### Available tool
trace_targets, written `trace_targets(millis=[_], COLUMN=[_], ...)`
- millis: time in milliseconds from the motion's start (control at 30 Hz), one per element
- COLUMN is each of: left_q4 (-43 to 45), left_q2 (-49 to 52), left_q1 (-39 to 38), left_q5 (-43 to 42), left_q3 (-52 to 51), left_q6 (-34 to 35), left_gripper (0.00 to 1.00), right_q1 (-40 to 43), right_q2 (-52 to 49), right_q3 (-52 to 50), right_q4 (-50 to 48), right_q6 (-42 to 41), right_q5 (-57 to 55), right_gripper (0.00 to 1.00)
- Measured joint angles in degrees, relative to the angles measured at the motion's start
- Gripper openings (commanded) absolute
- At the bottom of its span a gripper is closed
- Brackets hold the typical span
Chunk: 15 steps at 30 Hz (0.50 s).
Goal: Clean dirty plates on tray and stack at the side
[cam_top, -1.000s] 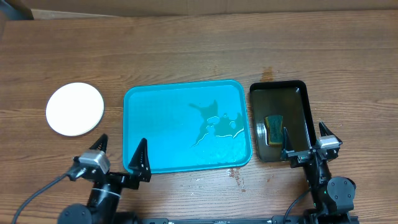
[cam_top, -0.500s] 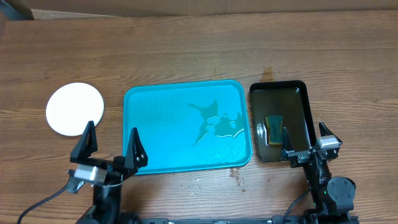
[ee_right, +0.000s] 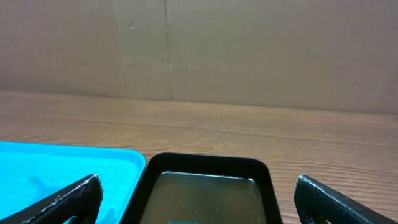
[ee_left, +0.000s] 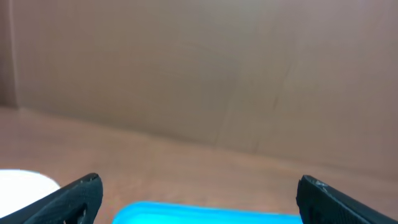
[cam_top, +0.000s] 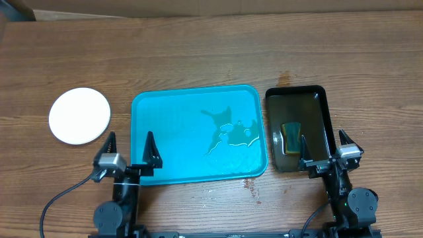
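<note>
A round white plate (cam_top: 79, 116) lies on the table left of the turquoise tray (cam_top: 172, 132); whether others are stacked under it I cannot tell. The tray holds no plates, only a wet patch (cam_top: 231, 129) at its right side. My left gripper (cam_top: 129, 151) is open and empty at the tray's near left corner. In the left wrist view (ee_left: 196, 199) the tray's edge (ee_left: 211, 213) lies between the fingers and the plate's edge (ee_left: 25, 180) shows at the left. My right gripper (cam_top: 329, 147) is open and empty at the near end of the black tray.
A narrow glossy black tray (cam_top: 318, 99) stands right of the turquoise tray, holding liquid and a green-yellow sponge (cam_top: 291, 137). It also shows in the right wrist view (ee_right: 208, 186). A cardboard wall runs along the far table edge.
My left arm has swung from a tilted pose near the plate to face straight ahead at the tray's near left corner. The right arm has not moved.
</note>
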<state>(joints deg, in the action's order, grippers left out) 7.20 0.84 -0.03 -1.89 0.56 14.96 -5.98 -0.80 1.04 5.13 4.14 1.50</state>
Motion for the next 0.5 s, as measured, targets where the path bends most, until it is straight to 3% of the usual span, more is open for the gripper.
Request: trace_targets(millis=[167,500], left_q4=[-11.4,-11.7], left_q2=[0.0,-0.1], left_q1=[0.0,0.0], left_q5=[2.0,3.0], left_q3=[-0.1,-0.1], left_q6=[-0.8,-11.8], left_gripper=[1.00,1.00], right_q1=[0.0,0.0], right_q2=[0.0,0.0], right_q3=[0.0,0.0], right_q4=[0.0,0.0], right_q6=[0.0,0.0], right_q5=[0.0,0.0], right_gripper=[1.00,1.00])
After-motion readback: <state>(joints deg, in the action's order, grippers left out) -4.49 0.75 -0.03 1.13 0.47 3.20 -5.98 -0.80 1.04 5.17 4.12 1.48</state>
